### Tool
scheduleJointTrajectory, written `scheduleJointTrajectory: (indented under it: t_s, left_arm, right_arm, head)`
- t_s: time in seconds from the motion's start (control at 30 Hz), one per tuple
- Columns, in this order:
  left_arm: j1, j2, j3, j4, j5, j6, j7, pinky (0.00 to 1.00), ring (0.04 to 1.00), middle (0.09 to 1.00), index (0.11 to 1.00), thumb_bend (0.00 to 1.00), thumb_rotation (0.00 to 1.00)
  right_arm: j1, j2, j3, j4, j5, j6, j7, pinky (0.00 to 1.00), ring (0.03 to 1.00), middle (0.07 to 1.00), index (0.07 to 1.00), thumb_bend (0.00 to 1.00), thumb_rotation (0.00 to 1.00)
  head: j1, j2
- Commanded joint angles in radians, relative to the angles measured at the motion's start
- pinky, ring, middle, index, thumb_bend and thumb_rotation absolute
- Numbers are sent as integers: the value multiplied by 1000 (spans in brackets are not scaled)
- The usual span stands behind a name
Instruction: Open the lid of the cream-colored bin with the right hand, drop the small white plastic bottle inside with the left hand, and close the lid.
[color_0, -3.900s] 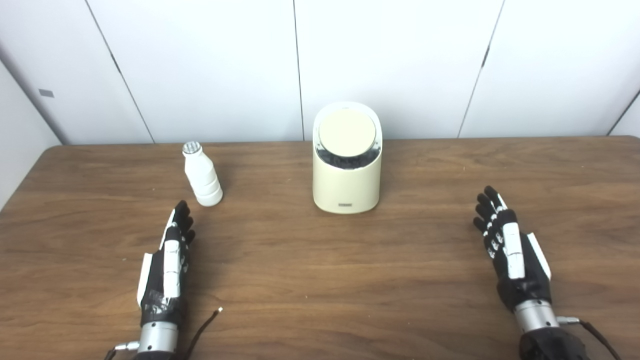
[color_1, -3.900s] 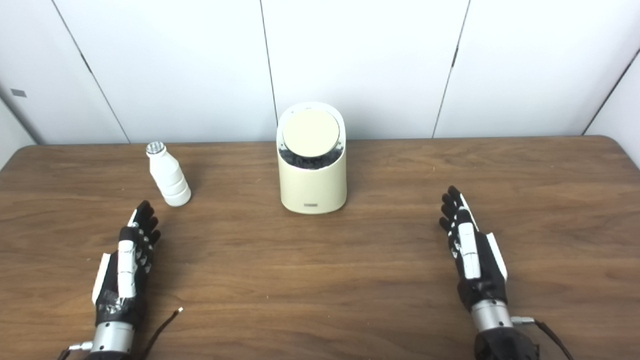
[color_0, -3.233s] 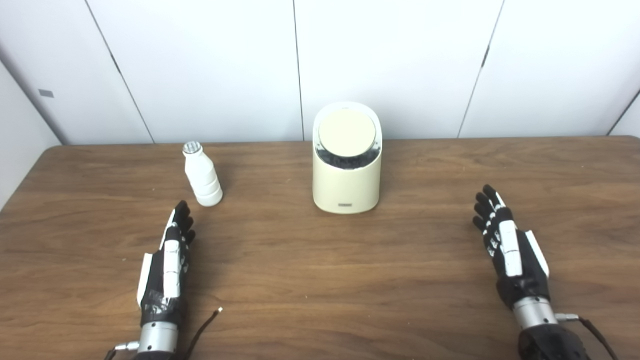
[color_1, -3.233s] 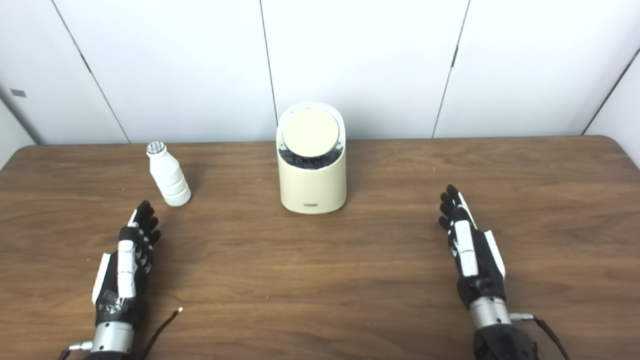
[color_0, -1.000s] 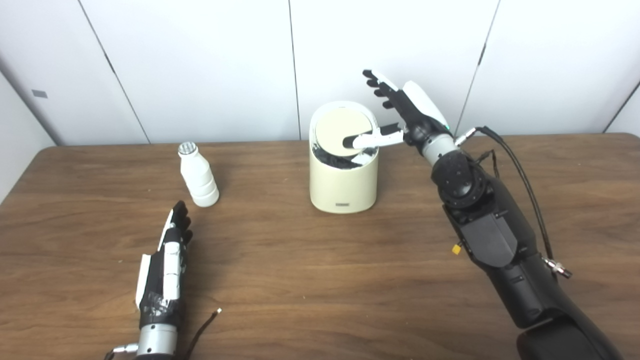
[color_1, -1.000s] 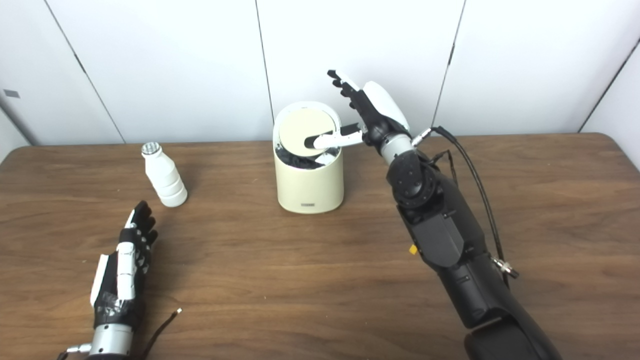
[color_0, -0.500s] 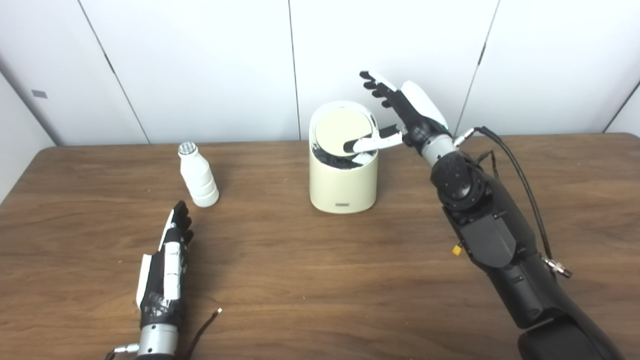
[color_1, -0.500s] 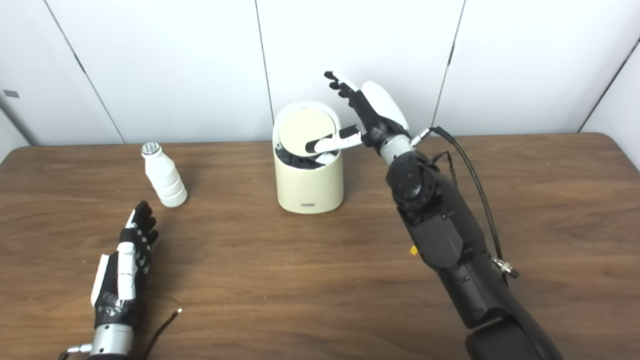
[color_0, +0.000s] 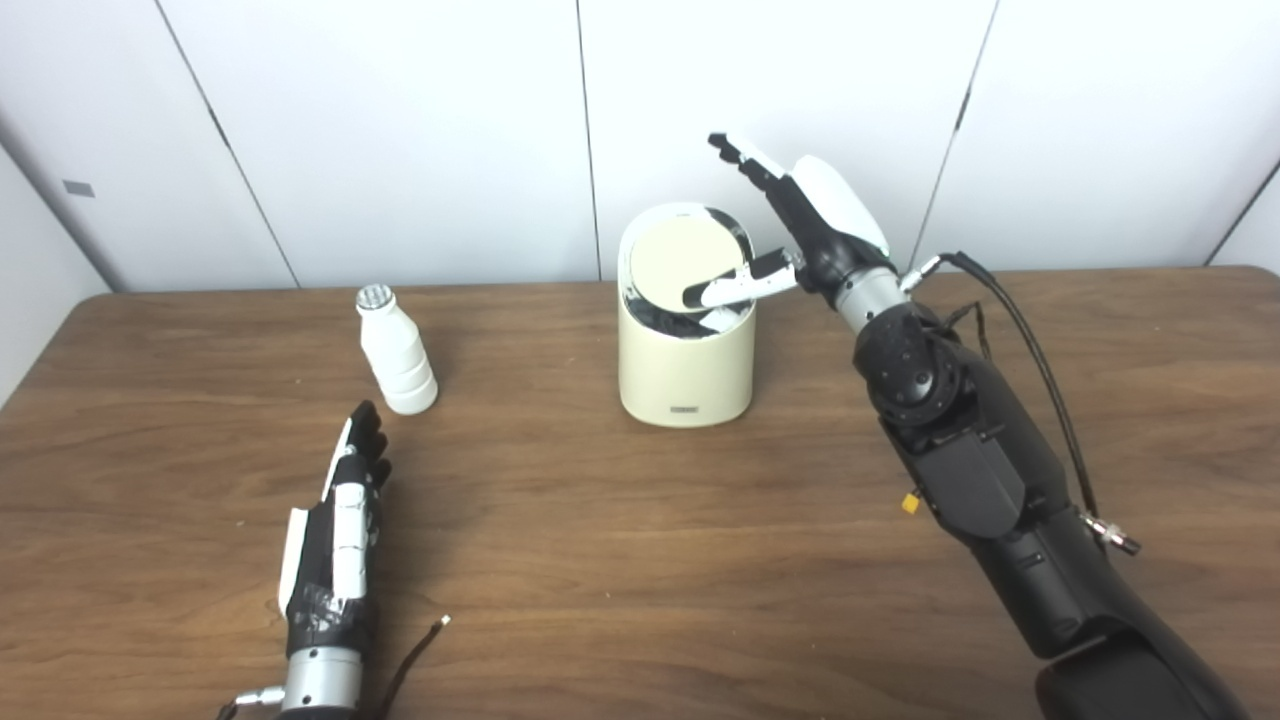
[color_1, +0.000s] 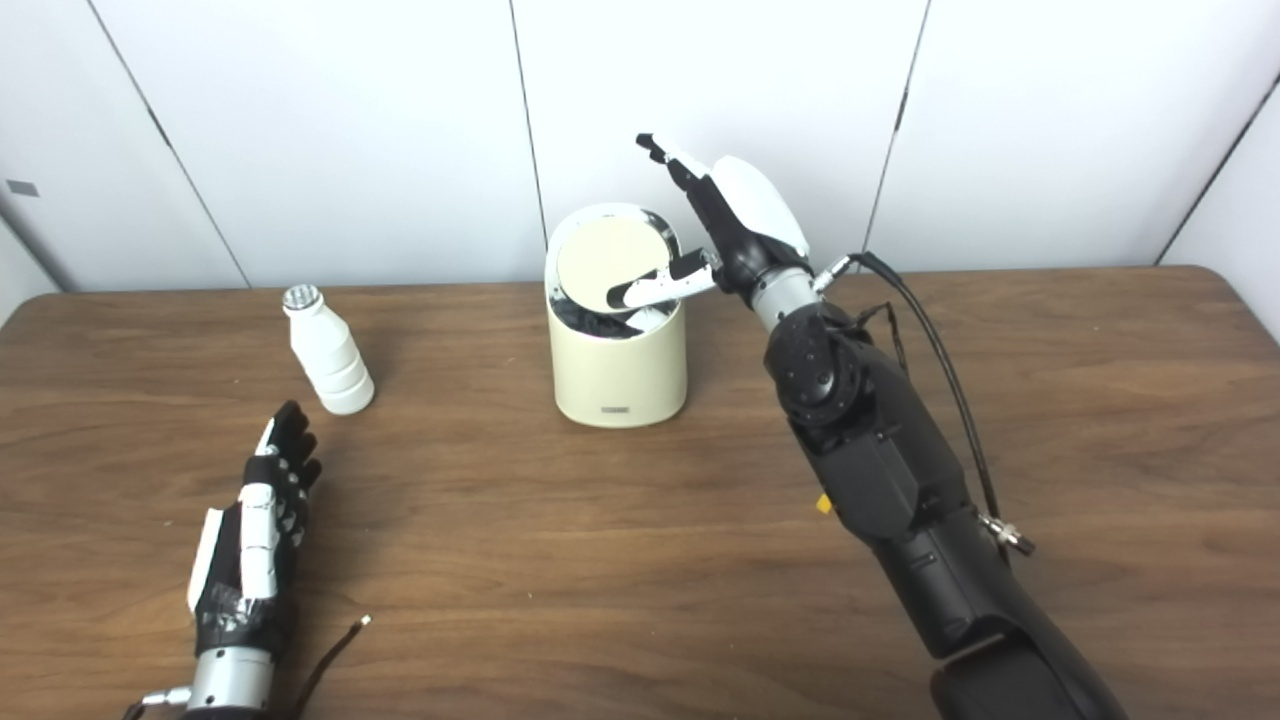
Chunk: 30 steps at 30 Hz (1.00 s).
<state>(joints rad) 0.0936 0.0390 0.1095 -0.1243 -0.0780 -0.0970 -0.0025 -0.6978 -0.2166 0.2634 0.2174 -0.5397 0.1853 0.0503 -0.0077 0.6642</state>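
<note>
The cream-colored bin (color_0: 686, 360) stands upright toward the far middle of the wooden worktop (color_0: 620, 560), close to the white wall panels (color_0: 400, 130) behind it. Its round lid (color_0: 684, 263) is shut, and the bin's glossy black rim shows along its near edge.

The right hand (color_0: 800, 225) reaches over the bin from the right, its arm (color_0: 960, 460) stretching across the right half of the worktop with a black cable (color_0: 1040, 350) looping beside it. The thumb lies across the near right part of the lid, its tip touching the lid surface, while the fingers (color_0: 745, 165) are held close together and point up and to the far left above the bin's far rim. The hand grasps nothing; it only presses on the lid.

The small white plastic bottle (color_0: 395, 350) stands upright on the worktop, left of the bin and well apart from it, its silvery cap at the top.

The left hand (color_0: 340, 525) rests on the near left part of the worktop, edge down, its fingers (color_0: 365, 440) released and stretched straight toward the bottle, near its base but not touching it. A thin loose wire (color_0: 415, 650) lies just right of the left wrist.
</note>
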Motion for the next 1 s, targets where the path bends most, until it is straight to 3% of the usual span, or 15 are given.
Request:
scheduleJointTrajectory:
  t_s: [0.0, 0.2, 0.27, 0.33, 0.4, 0.47, 0.57, 0.83, 0.97]
  left_arm:
    - [14, -26, -25, 5, 10, -15, 2, 1000, 1000, 1000, 1000, 564, 1000]
    - [15, -25, -23, 5, 3, -15, 0, 1000, 1000, 1000, 1000, 560, 1000]
    - [15, -23, -23, 6, 6, -15, 0, 1000, 1000, 1000, 1000, 560, 1000]
    - [15, -19, -26, 5, 17, -10, 0, 1000, 1000, 1000, 1000, 573, 1000]
    - [13, -13, -28, 9, 21, -13, -3, 1000, 1000, 1000, 1000, 561, 1000]
    - [11, -6, -31, 13, 29, -23, -8, 1000, 1000, 1000, 1000, 556, 1000]
    - [10, -2, -33, 12, 33, -18, -9, 1000, 1000, 1000, 1000, 568, 1000]
    - [10, 0, -27, 11, 19, -12, -12, 1000, 1000, 1000, 1000, 574, 988]
    - [10, 3, -24, 11, 16, -7, -13, 1000, 1000, 1000, 1000, 585, 986]
  right_arm:
    - [-27, -9, 4, -12, -18, -10, 1, 936, 914, 919, 930, 925, 175]
    - [-21, 5, -29, -30, 27, -2, 0, 891, 905, 911, 926, 851, 298]
    - [-17, 31, -95, -50, 135, 25, 26, 847, 907, 917, 925, 816, 383]
    - [-14, 86, -216, -88, 310, 112, 62, 841, 913, 917, 905, 793, 453]
    - [-18, 130, -315, -124, 453, 212, 87, 948, 950, 944, 916, 719, 417]
    - [-17, 143, -371, -149, 538, 272, 105, 987, 960, 958, 938, 695, 420]
    - [-3, 135, -398, -162, 615, 284, 102, 999, 968, 950, 947, 707, 434]
    - [102, 58, -382, -235, 718, 284, 96, 1000, 977, 968, 963, 621, 489]
    - [190, 32, -390, -301, 763, 284, 74, 1000, 989, 978, 928, 631, 585]
  head:
    - [0, 1]
    - [-1, 2]
    - [-1, 2]
    - [-5, 1]
    - [-7, -1]
    - [-7, -1]
    - [-8, -3]
    - [-11, -1]
    - [-12, 1]
